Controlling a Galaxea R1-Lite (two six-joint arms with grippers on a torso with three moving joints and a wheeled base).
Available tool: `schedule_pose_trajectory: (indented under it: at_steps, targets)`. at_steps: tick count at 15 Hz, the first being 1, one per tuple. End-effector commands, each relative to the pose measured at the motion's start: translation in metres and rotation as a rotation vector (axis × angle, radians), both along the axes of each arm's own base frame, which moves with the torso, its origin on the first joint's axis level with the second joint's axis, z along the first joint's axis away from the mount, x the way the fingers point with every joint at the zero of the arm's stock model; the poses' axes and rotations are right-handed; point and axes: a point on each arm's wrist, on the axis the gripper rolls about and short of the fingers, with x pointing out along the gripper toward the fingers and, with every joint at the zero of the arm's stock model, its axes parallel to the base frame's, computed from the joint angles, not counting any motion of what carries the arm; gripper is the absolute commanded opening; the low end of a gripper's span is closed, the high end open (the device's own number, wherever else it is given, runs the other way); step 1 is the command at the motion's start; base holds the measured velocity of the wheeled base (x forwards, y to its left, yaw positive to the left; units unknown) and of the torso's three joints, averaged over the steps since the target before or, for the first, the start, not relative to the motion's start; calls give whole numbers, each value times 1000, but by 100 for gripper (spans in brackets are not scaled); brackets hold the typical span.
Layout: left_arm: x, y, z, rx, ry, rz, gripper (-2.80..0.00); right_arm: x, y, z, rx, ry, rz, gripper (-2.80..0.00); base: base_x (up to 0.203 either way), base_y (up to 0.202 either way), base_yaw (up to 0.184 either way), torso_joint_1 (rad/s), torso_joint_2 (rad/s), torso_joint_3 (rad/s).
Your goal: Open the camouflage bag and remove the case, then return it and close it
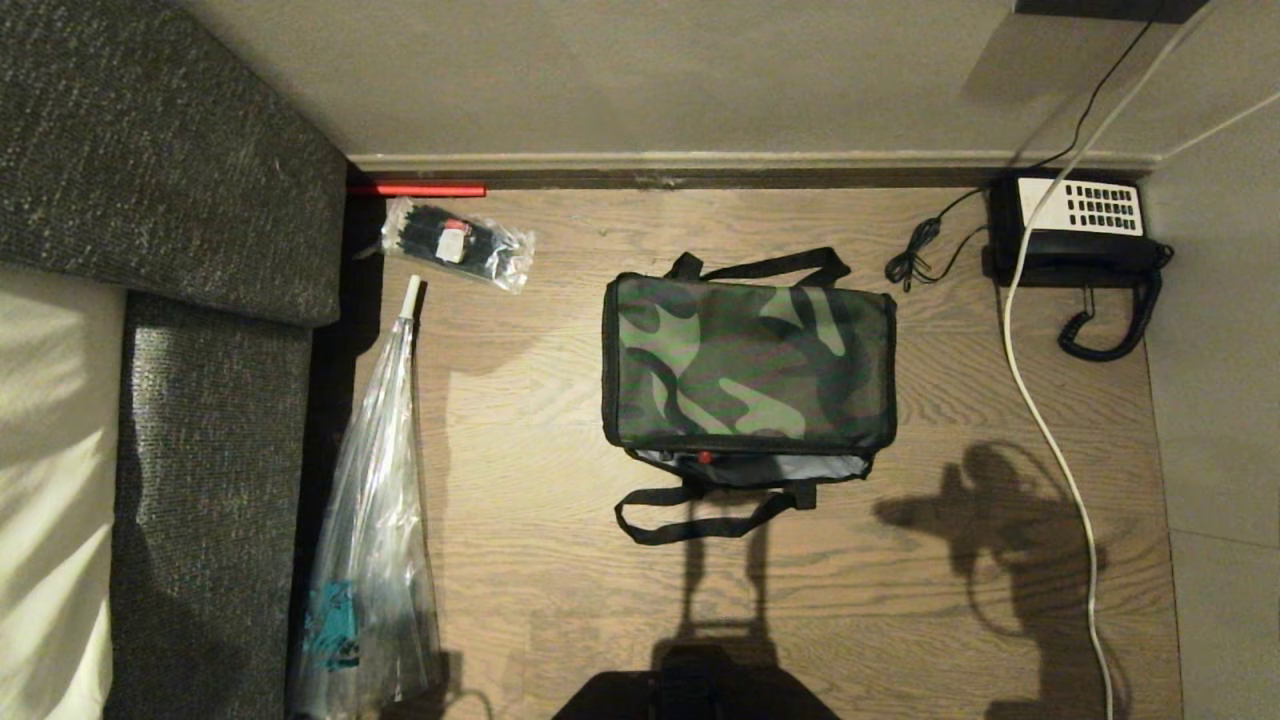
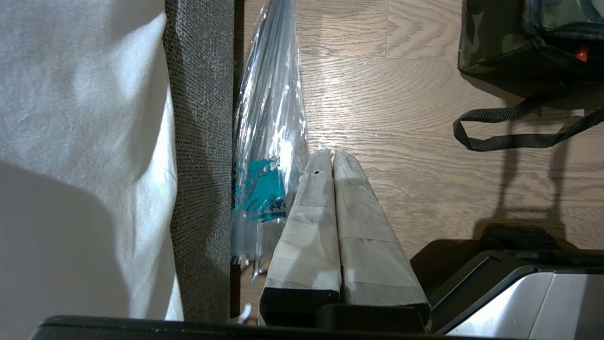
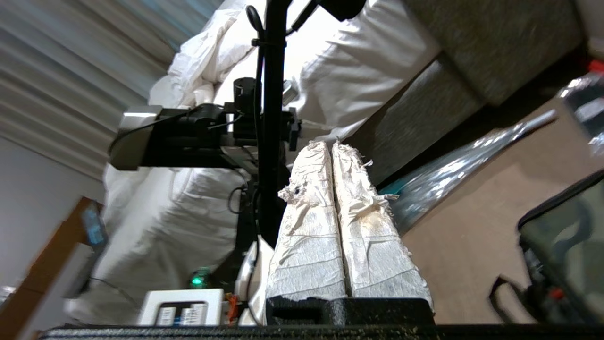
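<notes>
Your bag [image 1: 748,362] lies on the floor [image 1: 560,480], lid down but gaping along the near edge, where grey lining and a red spot show; you'd judge the case inside, though it is hidden. One handle [image 1: 690,515] trails toward you, handy for lifting. Your right claw [image 3: 333,146] is clenched empty, aimed toward the bed [image 3: 198,85]. Your left claw [image 2: 332,153] hangs clenched near the umbrella [image 2: 271,123], likely parked.
</notes>
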Motion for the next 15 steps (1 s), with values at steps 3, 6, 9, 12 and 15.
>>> schedule_pose_trajectory:
  at_steps: [3, 6, 9, 12, 15]
  targets:
    - [0, 0, 0, 0, 2, 0, -280, 9, 0, -1, -17, 85, 12, -280, 0, 0, 0, 0, 0, 0]
    - [0, 0, 0, 0, 2, 0, -280, 21, -1, 6, -8, 379, 35, -280, 0, 0, 0, 0, 0, 0]
    - [0, 0, 0, 0, 2, 0, -280, 40, -1, -8, 12, 792, 51, -280, 0, 0, 0, 0, 0, 0]
    - [0, 0, 0, 0, 1, 0, -280, 50, -1, -16, 49, 1027, 32, -280, 0, 0, 0, 0, 0, 0]
    - [0, 0, 0, 0, 2, 0, -280, 58, -1, -19, 128, 1091, -35, -280, 0, 0, 0, 0, 0, 0]
